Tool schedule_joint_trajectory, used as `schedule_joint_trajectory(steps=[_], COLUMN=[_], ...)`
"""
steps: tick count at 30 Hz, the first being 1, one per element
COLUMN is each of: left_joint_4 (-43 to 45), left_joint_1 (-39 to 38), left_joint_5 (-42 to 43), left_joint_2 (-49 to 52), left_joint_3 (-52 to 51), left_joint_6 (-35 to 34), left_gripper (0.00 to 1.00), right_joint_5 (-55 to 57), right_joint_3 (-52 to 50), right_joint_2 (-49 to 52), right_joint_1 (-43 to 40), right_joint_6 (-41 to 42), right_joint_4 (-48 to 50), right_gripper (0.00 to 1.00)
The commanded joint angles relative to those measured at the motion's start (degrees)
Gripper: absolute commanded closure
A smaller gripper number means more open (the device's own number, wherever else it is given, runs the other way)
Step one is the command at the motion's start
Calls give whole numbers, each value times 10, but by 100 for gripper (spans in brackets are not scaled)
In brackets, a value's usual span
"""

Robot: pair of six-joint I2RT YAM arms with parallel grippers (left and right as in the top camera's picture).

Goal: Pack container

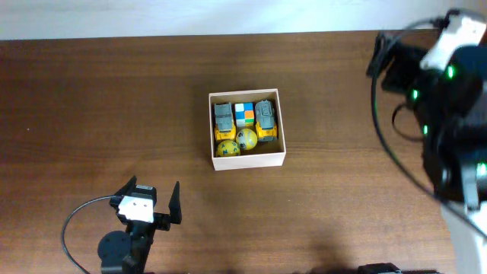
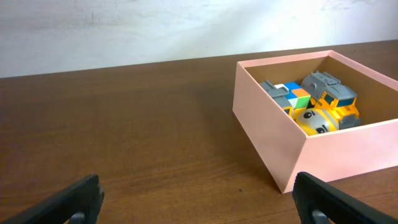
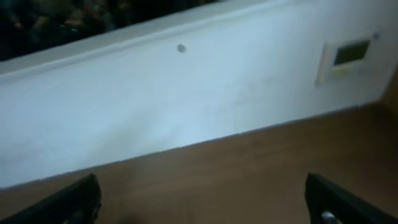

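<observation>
**Fig.: jaws, then outward.** L gripper [image 1: 151, 192]: I read the jaws as released. The two dark fingers [image 2: 73, 200] stand wide apart at the bottom corners of the L wrist view, with only bare tabletop between them. R gripper [image 3: 202, 208]: also released. Its fingers [image 3: 65, 200] are spread to both lower corners of the R wrist view, nothing betw. them. That cam faces a white wall [image 3: 186, 106] and a strip of table edge. From overhead the R gripper sits at the far R corner of the table, its tips too dark for me to resolve there.

Container [image 1: 249, 160]: a square, shallow box with thin pale cream walls, which look pinkish in the L wrist view. What little floor shows is tan. It sits open-topped, flat on the brown wooden table [image 1: 91, 114], approx. at centre, ahead and to the R of the L gripper and well apart from both grippers.

Inside, packed close:
- two grey-and-yellow toy vehicles [image 1: 223, 118], one along each side wall
- a multicoloured cube [image 1: 244, 115] betw. them at the back
- two yellow balls [image 1: 227, 148] at the front, touching each other
</observation>
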Motion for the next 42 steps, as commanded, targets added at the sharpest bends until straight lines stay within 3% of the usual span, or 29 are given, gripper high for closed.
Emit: schedule_joint_trajectory(steps=[1,16,25,42], left_joint_4=[2,2,2,2], left_joint_1=[3,3,3,3], left_joint_5=[10,10,10,10], left_joint_2=[-6,-6,-6,-6], left_joint_3=[-4,-4,-4,-4], left_joint_6=[9,9,9,9], left_gripper=[1,1,1,1], right_joint_5=[-52,-101,-155,-153], right_joint_3=[-79,-491,-729,-806], right_joint_2=[-61,-436,-659,-669], right_joint_1=[3,-7,-29,-27], right_joint_6=[-44,-50,-50,-50], right_joint_4=[28,196,238,225], right_gripper=[1,1,1,1])
